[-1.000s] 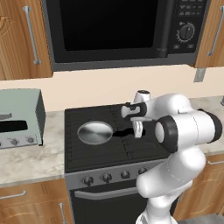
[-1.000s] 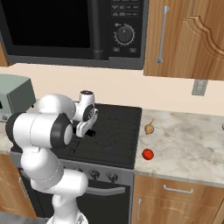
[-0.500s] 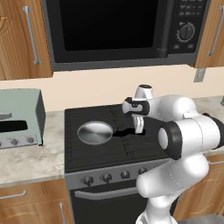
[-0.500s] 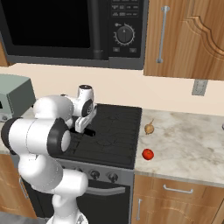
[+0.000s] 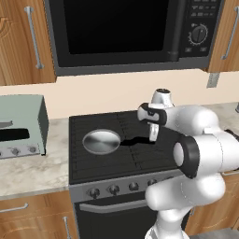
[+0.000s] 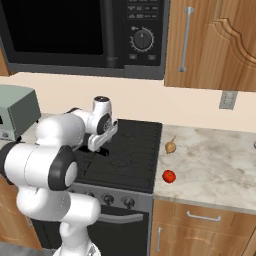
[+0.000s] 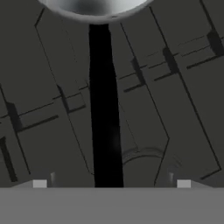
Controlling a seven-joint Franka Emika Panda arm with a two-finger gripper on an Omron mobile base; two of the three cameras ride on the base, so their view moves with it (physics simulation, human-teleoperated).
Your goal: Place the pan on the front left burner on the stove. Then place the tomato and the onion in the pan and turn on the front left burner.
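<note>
Pan (image 5: 100,142) on stove (image 5: 116,158); toaster oven (image 5: 21,126) beside.

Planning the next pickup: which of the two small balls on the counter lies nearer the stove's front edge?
The tomato, the glossy red one. It sits toward the counter's front, while the tan onion lies farther back, closer to the wall; both rest just right of the stove.

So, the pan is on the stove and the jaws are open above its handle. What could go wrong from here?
1. The pan sits on the front left burner, its black handle running between the open jaws of the gripper; a sideways move may knock the handle and turn the pan.
2. The tomato and onion are round and lie on the counter right of the stove; either may roll away if the jaws close off-centre.
</note>
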